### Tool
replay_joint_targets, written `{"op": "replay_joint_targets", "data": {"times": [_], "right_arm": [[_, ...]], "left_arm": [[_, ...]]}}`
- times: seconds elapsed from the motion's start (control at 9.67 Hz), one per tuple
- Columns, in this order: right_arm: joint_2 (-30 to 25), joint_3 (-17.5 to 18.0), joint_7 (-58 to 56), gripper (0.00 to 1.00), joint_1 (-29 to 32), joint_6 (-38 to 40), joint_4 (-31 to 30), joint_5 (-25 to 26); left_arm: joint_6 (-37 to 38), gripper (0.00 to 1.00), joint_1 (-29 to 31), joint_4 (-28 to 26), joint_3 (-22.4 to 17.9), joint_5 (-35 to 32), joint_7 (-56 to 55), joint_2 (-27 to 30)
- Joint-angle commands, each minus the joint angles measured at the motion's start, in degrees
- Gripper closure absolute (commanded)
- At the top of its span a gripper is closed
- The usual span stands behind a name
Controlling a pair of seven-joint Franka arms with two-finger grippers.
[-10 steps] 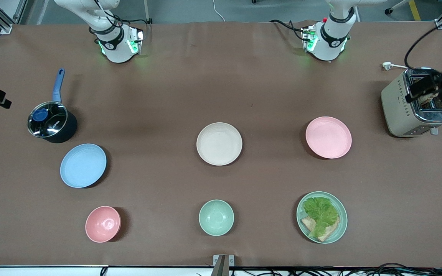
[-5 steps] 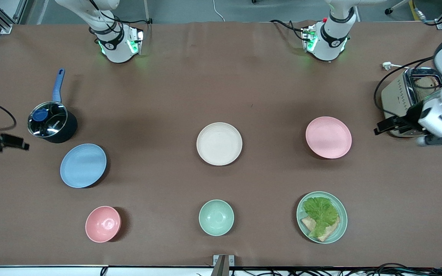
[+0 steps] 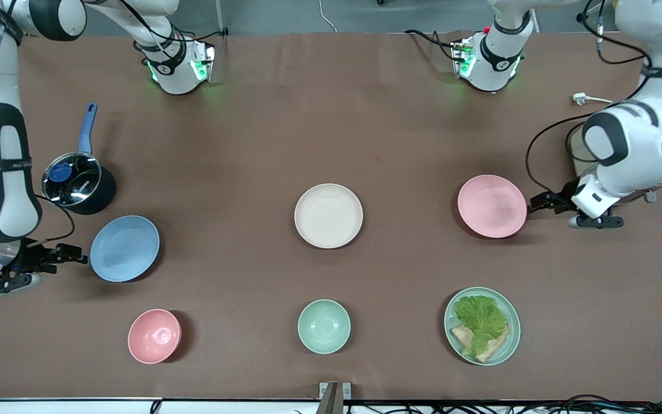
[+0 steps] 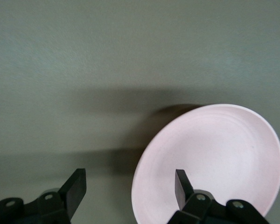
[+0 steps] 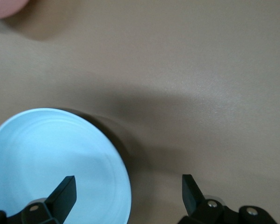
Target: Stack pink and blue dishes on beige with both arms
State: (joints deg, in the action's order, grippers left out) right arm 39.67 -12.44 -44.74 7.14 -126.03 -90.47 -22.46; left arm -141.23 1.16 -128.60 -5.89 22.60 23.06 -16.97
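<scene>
Nearest the front camera sit a pink bowl (image 3: 154, 336), a green bowl (image 3: 324, 326) and a green plate (image 3: 508, 347) carrying lettuce.

Farther back, the blue plate (image 3: 124, 248) lies toward the right arm's end of the table. The right gripper (image 3: 71, 253) is just beside its rim, fingers (image 5: 63, 194) spread apart, holding nothing.

The beige plate (image 3: 328, 215) sits bare at mid-table.

The pink plate (image 3: 492, 206) lies toward the left arm's end. The left gripper (image 3: 539, 201) is at its rim, fingers (image 4: 75, 189) spread apart, holding nothing.

Farther still, a lidded pot (image 3: 77, 183) stands near the blue plate.
</scene>
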Motion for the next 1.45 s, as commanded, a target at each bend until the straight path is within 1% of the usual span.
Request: {"op": "replay_joint_targets", "data": {"times": [0.0, 0.1, 0.21, 0.31, 0.41, 0.52, 0.62, 0.72, 0.83, 0.93, 1.03, 1.14, 1.24, 1.34], "right_arm": [[-0.9, 0.0, -2.8, 0.0, 0.7, -1.9, -4.4, -4.6], [-0.7, 0.0, -2.9, 0.04, 1.0, -1.9, -6.4, -5.7], [-0.5, 0.0, -3.2, 0.1, 1.0, -1.7, -7.0, -6.6], [0.0, 0.0, -3.1, 0.16, 1.0, -1.3, -7.8, -7.2], [-0.1, 0.0, -2.9, 0.26, 1.0, -1.0, -8.6, -7.6], [-0.2, 0.0, -2.7, 0.35, 0.9, 0.2, -8.8, -7.9], [-0.3, 0.0, -2.6, 0.44, 1.0, 1.3, -8.8, -9.0], [-0.3, -0.1, -2.4, 0.57, 0.9, 1.7, -8.8, -9.2], [-0.3, -0.3, -2.3, 0.74, 0.9, 1.7, -8.7, -9.3], [-0.4, -0.4, -2.3, 0.99, 0.9, 1.7, -8.5, -9.3], [-0.5, -0.5, -2.1, 0.99, 0.9, 1.7, -8.1, -9.3], [-0.6, -1.1, 0.0, 0.99, 0.3, 1.8, -7.3, -9.3], [-1.4, -1.4, 5.4, 1.0, -0.5, 6.1, -5.8, -8.6], [-2.4, -2.1, 11.1, 1.0, -1.3, 12.3, -3.1, -8.3]], "left_arm": [[-1.3, 0.23, -0.1, -0.8, 0.1, 5.1, 4.3, -3.0], [-1.3, 0.27, -0.2, -0.9, 0.1, 8.1, 7.7, -4.0], [-1.3, 0.34, -0.1, -1.5, 0.1, 11.6, 11.1, -4.1], [-1.3, 0.49, -0.2, -1.9, 0.0, 14.6, 14.0, -4.7], [-1.3, 0.67, -0.1, -2.0, 0.1, 16.8, 16.9, -4.8], [-1.2, 0.82, -0.1, -2.3, 0.0, 17.4, 18.5, -4.9], [-1.2, 0.94, 0.0, -2.5, 0.0, 17.5, 19.0, -5.4], [-0.7, 1.0, 0.0, -2.4, -0.1, 17.4, 19.1, -5.2], [0.1, 1.0, -0.2, -2.4, -0.2, 17.2, 19.3, -4.2], [1.6, 1.0, -0.4, -2.4, 0.0, 17.1, 19.0, -1.7], [4.1, 1.0, -0.6, -2.2, 0.9, 17.0, 18.3, 1.4], [5.8, 1.0, -0.5, -1.8, 4.2, 17.1, 15.8, 3.8], [5.8, 1.0, -0.6, -1.0, 8.5, 17.1, 9.1, 4.3], [5.2, 1.0, -0.7, 0.6, 13.7, 16.8, 0.7, 3.8]]}}
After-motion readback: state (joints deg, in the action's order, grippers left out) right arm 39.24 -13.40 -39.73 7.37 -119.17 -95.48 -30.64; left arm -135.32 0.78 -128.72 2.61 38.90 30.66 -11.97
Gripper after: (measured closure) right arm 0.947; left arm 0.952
